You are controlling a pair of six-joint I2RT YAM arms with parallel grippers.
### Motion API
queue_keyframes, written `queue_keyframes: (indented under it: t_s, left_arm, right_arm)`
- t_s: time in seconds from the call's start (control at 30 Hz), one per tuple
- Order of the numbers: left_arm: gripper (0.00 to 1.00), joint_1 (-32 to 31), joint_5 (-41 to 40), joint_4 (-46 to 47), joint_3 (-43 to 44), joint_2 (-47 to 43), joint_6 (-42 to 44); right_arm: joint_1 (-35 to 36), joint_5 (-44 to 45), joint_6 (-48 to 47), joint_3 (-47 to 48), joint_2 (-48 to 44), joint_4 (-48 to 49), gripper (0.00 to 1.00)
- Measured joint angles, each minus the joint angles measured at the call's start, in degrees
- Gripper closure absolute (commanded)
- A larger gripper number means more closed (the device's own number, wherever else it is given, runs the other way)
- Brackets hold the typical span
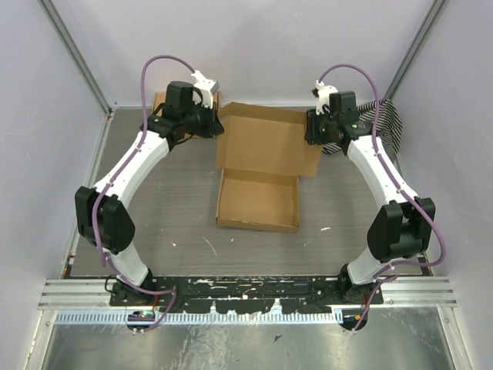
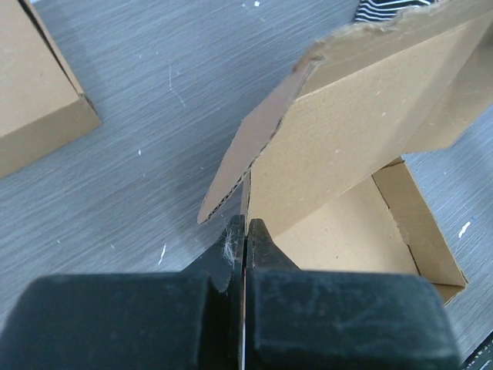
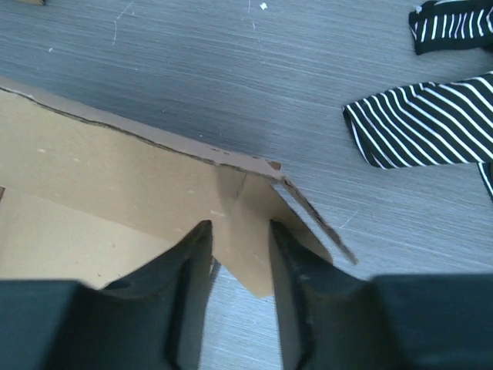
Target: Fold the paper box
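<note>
Left arm and right arm flank the paper box, central on the bench: tray walls up, lid half raised, unclosed. Left fingers clamp a lid flap; right fingers straddle the opposite tab, spread

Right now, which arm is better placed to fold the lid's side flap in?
Left, probably. The left gripper is shut on the box at a side flap; the right gripper is open, only straddling its corner flap.
</note>
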Motion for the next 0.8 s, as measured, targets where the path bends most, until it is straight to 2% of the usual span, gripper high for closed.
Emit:
queue_keyframes:
  t_s: [0.23,0.53,0.8]
  left_arm:
    - [1.00,0.0,0.6,4.1,-1.8,-0.7,1.5]
    - [1.00,0.0,1.1,5.7,-2.7,-0.8,1.9]
    - [1.00,0.0,1.4,6.0,-2.7,-0.8,1.9]
  right_arm:
    - [-0.4,2.1,0.4,0.0,-0.6,-0.4,0.42]
    - [-5.1,2.0,0.6,0.0,-3.3,0.2,0.44]
    - [-5.6,-3.2,0.8,0.0,-2.3,-0.3,0.49]
